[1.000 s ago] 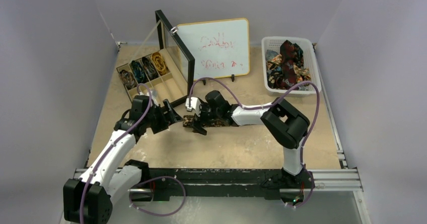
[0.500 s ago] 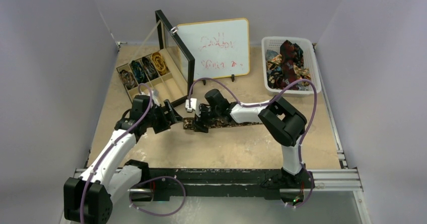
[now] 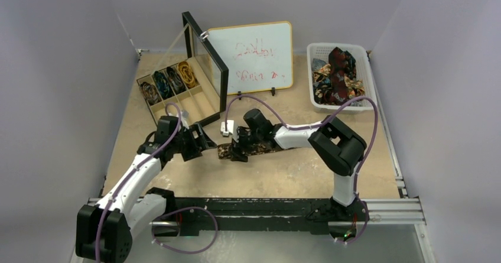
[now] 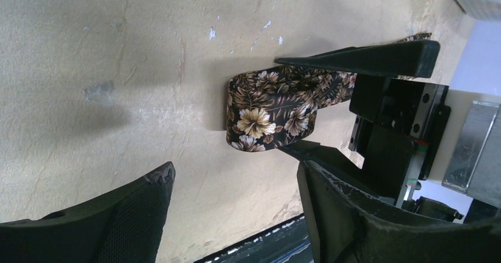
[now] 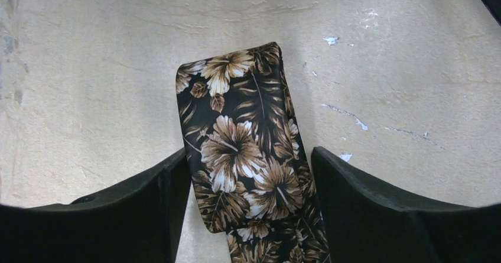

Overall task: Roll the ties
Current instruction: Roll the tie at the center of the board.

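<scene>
Compared with a second earlier, found the right arm [image 3: 295, 134] and left arm [image 3: 139, 171] both drawn slightly nearer over the tan table [image 3: 283, 180], meeting left of centre. Found everything at the far edge unmoved: the whiteboard [image 3: 254, 56] in the middle, the white basket [image 3: 340, 107] of loose ties [image 3: 338, 74] on the right, and the divided box [image 3: 198, 104] on the left, with rolled ties [image 3: 171, 80] in some compartments. Saw the floral tie [image 5: 236, 97] lying near the centre, running left to right, shifted a touch nearer along with the arm. Saw the right gripper [image 3: 239, 151], wide apart a second before, now drawn in against the tie's two long edges just behind its left end. Saw the left gripper [image 4: 235, 168] spread, holding nothing, just left of that end and apart from it.

Could not make out the tie's end from above, under the right gripper. Saw only from the left wrist view that end doubled over into a short fold. Saw only from the right wrist view the black fingers [image 5: 130, 216] flanking the brown hibiscus print, the cloth filling the gap between them.
</scene>
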You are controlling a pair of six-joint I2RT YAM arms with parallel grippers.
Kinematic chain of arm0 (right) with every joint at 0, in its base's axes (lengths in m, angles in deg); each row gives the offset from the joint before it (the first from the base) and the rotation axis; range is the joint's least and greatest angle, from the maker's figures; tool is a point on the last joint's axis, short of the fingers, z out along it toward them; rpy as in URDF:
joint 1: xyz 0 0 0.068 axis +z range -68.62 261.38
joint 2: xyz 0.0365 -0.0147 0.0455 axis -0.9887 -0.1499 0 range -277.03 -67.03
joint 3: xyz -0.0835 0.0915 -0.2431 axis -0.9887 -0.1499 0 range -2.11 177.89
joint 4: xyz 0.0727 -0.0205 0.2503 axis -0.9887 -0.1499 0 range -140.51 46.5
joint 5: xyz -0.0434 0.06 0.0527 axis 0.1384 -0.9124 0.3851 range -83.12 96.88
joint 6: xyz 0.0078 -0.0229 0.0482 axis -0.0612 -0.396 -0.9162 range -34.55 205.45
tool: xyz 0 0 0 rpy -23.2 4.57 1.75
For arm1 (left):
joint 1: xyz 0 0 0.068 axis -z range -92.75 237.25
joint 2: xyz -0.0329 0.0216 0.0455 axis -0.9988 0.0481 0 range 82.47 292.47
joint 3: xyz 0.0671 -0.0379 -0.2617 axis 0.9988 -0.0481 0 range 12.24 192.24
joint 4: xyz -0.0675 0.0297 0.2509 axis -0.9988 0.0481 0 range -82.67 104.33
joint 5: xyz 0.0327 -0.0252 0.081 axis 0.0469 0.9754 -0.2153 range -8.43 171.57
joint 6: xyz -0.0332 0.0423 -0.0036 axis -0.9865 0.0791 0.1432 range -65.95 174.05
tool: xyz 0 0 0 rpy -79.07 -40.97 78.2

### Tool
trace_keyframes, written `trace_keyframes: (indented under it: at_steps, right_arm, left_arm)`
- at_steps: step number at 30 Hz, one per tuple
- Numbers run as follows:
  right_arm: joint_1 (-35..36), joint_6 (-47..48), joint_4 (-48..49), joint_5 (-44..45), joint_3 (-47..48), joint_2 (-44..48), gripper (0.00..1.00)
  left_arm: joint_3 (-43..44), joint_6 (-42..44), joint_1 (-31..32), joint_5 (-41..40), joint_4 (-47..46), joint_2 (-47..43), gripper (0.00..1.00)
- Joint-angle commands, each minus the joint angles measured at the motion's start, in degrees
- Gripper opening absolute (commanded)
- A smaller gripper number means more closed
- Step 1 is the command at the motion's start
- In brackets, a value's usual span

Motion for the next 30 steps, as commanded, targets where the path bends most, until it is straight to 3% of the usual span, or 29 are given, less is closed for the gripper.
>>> trace_keyframes:
  at_steps: [1, 6, 8, 15, 18, 21, 24, 30]
  right_arm:
    - [0.45, -3.52, 0.07, 3.33, -2.12, 4.17, 0.81]
    - [0.36, -10.98, 4.66, 8.81, -6.19, 13.85, 0.89]
    - [0.38, -14.87, 6.43, 10.37, -9.72, 18.70, 0.98]
    - [-2.49, -44.91, 11.23, 26.45, -22.79, 38.78, 0.99]
    - [-6.97, -58.77, 12.55, 21.63, -27.94, 43.62, 0.99]
    - [-7.55, -71.00, 16.91, 18.87, -33.02, 44.71, 0.99]
    - [-7.55, -77.46, 16.95, 19.24, -32.93, 42.90, 0.99]
    - [-7.63, -76.89, 6.56, 20.35, -23.70, 35.63, 0.99]
  left_arm:
    - [-0.72, -1.19, -0.57, 1.77, -2.90, -0.13, 0.73]
    - [-1.70, -1.81, -0.57, 2.75, -4.57, 0.07, 0.73]
    - [-1.91, -1.84, -0.57, 2.84, -5.05, 0.30, 0.73]
    - [-2.53, -2.29, -0.57, 2.61, -6.64, 0.10, 0.75]
    - [-2.72, -2.61, -0.57, 2.25, -7.32, 0.01, 0.78]
    - [-3.04, -3.10, -0.57, 2.30, -8.06, -0.32, 0.80]
    - [-3.30, -3.24, -0.57, 2.32, -7.88, -0.71, 0.81]
    - [-3.53, -3.16, -0.57, 2.67, -8.38, -0.36, 0.81]
